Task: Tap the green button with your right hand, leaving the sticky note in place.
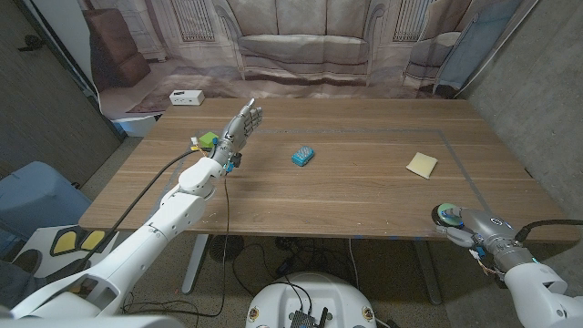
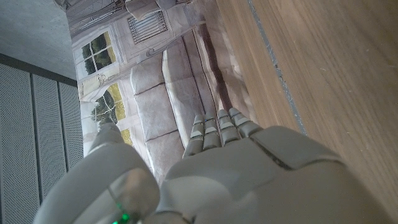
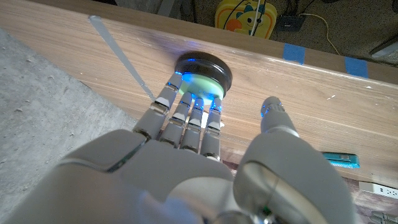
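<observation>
Green button (image 3: 201, 82) — round pale-green cap in a black base, lit blue — sits at the table's (image 1: 364, 196) near right edge. Right hand (image 1: 463, 232) fingertips (image 3: 186, 93) press it, fingers together. Sticky note (image 1: 422, 164) lies apart.

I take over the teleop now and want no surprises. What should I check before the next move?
1. Right robot hand at green button: ok, fingers reach it.
2. Button actually pressed: cannot tell.
3. Sticky note lying apart from the right hand: ok.
4. Left robot hand raised over the table's far left, holding nothing: ok.
5. Blue object mid-table, away from both hands: ok.
</observation>
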Available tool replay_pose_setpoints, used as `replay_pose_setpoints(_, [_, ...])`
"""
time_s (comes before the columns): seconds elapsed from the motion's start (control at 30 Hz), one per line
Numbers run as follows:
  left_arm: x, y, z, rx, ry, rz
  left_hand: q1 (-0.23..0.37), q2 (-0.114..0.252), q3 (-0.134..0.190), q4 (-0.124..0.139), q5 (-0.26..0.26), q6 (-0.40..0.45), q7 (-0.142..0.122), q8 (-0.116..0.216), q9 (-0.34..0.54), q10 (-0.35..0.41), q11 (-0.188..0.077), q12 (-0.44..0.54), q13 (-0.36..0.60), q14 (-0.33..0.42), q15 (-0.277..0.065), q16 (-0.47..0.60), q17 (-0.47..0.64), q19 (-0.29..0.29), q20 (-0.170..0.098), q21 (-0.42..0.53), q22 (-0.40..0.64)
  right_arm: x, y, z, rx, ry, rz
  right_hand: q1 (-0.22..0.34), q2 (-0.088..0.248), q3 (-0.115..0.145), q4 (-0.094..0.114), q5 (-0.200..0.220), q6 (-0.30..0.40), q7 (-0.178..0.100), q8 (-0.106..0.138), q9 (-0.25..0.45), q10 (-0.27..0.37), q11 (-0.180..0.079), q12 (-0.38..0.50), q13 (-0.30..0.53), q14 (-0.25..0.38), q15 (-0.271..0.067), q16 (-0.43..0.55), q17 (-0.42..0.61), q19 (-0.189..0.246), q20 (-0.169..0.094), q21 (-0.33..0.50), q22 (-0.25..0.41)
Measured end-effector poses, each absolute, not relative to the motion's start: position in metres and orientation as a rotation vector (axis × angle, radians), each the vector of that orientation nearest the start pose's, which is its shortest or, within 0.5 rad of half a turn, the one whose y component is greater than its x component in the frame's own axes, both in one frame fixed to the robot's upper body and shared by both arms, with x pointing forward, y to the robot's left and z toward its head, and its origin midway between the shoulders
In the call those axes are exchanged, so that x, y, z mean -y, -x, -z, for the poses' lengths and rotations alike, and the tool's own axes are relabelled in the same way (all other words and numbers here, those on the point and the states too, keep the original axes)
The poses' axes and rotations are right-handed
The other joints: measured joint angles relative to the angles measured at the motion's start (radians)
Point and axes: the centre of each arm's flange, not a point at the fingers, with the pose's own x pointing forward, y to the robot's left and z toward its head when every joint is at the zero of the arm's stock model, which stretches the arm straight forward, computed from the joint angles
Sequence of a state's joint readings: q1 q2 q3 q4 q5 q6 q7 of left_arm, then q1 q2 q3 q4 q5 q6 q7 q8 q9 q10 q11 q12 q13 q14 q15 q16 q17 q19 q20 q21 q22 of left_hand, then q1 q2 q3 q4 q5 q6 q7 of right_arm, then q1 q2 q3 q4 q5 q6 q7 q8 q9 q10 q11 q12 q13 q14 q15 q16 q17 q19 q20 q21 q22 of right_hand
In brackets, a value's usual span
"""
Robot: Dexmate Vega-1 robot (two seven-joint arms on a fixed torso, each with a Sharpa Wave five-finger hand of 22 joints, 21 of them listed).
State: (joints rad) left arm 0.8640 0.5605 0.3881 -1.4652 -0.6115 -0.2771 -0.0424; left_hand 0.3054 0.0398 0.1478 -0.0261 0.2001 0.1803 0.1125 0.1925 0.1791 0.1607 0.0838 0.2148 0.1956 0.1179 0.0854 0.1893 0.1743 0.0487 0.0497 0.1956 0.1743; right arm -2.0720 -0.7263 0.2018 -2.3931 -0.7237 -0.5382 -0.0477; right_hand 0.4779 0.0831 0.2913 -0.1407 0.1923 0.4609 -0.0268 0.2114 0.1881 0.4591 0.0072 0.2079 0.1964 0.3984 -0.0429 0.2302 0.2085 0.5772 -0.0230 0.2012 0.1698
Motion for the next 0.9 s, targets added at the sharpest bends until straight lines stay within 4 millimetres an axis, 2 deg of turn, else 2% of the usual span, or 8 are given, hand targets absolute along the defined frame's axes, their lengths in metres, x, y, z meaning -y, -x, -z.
replay_pose_setpoints(0.9, [-0.259,-0.619,-0.004,0.685,-0.043,0.311,0.0,0.0,-0.004,-0.004,0.0,0.006,-0.006,0.0,0.0,0.0,0.0,0.0,0.0,0.0,0.0,0.0,0.0,-0.003,0.003,0.0,0.0,0.365,-0.362,0.154,0.142,1.383,0.337,-0.004,0.004,0.006,-0.006,0.0,-0.006,-0.006,0.0,0.0,0.0,0.0,0.001,-0.001,0.0,0.0,0.0,0.0,0.0,0.0,0.0,0.0])
